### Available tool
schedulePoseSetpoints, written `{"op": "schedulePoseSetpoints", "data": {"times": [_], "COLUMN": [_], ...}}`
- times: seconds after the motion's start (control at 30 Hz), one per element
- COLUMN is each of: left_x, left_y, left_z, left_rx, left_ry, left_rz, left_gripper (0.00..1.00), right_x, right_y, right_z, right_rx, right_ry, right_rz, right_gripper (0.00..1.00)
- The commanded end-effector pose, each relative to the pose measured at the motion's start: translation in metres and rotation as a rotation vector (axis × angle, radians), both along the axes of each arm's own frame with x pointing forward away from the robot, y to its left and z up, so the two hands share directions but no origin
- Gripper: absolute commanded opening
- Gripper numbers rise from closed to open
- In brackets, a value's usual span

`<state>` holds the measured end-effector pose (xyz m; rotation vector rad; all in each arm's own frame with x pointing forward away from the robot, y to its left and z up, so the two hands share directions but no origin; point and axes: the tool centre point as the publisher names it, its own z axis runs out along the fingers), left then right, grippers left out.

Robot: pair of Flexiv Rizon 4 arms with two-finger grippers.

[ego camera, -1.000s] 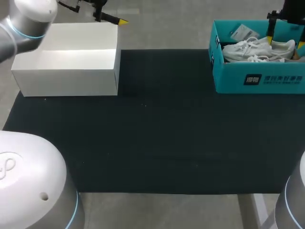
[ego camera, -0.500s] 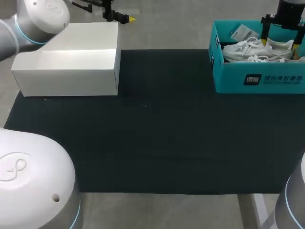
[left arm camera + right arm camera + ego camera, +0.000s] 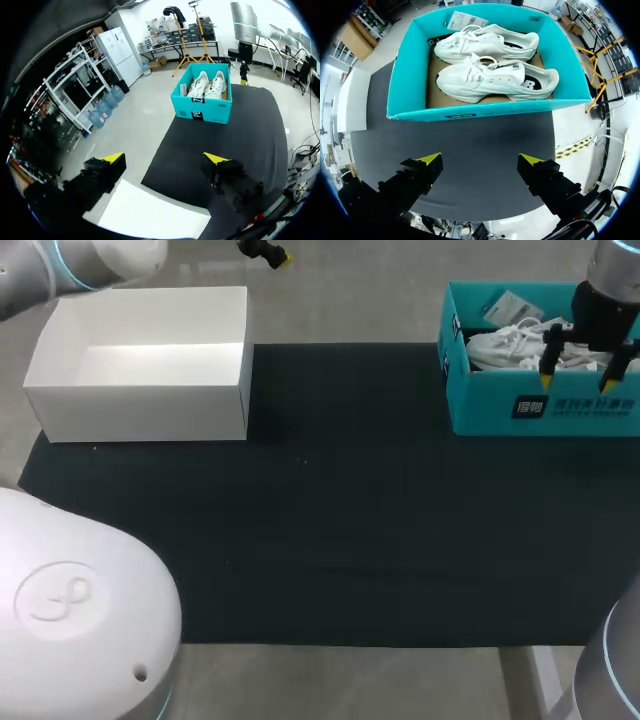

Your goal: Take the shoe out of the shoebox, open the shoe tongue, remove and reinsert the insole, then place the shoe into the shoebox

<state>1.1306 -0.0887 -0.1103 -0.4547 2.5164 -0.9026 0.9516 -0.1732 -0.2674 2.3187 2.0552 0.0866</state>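
The teal shoebox [image 3: 540, 408] stands at the far right corner of the black mat [image 3: 330, 530], and the two white shoes [image 3: 495, 77] lie inside it side by side on its cardboard floor. Their long axes run along the box's length, parallel to its long front wall. Their laced fronts lie toward the end that holds the paper tag [image 3: 465, 20], which is the end toward my left, and their dark openings lie toward the opposite end. The right gripper [image 3: 579, 381] hangs above the box's front wall with its jaws wide apart and nothing between them; in its wrist view the shoes lie ahead of the fingers. The left gripper [image 3: 165, 158] is out beyond the far edge of the white box [image 3: 140, 410], its jaws also spread wide and empty. Over the last second the right gripper has travelled from the box's far side across the shoes to the front wall, while the left gripper has drawn farther back from the white box, nearly out of the head view. The shoes and both boxes have not shifted.
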Motion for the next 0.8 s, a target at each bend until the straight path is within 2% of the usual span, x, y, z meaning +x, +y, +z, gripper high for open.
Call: {"op": "schedulePoseSetpoints", "data": {"times": [0.03, 0.43, 0.6, 0.8], "left_x": [-0.002, -0.030, -0.055, -0.073], "left_y": [0.004, 0.053, 0.077, 0.100], "left_z": [-0.003, -0.004, -0.021, -0.037], "left_rx": [-0.049, -0.164, -0.165, -0.207], "left_ry": [0.706, 0.886, 0.977, 1.037], "left_rz": [0.819, 1.208, 1.378, 1.588], "left_gripper": [1.00, 1.00, 1.00, 1.00], "right_x": [-0.013, -0.032, -0.041, -0.053], "right_y": [0.006, 0.013, 0.011, 0.003], "right_z": [0.005, -0.011, -0.014, -0.016], "right_rx": [-0.030, -0.031, -0.009, -0.004], "right_ry": [0.011, 0.059, 0.055, 0.080], "right_rz": [0.027, 0.053, 0.047, 0.075], "right_gripper": [1.00, 1.00, 1.00, 1.00]}}
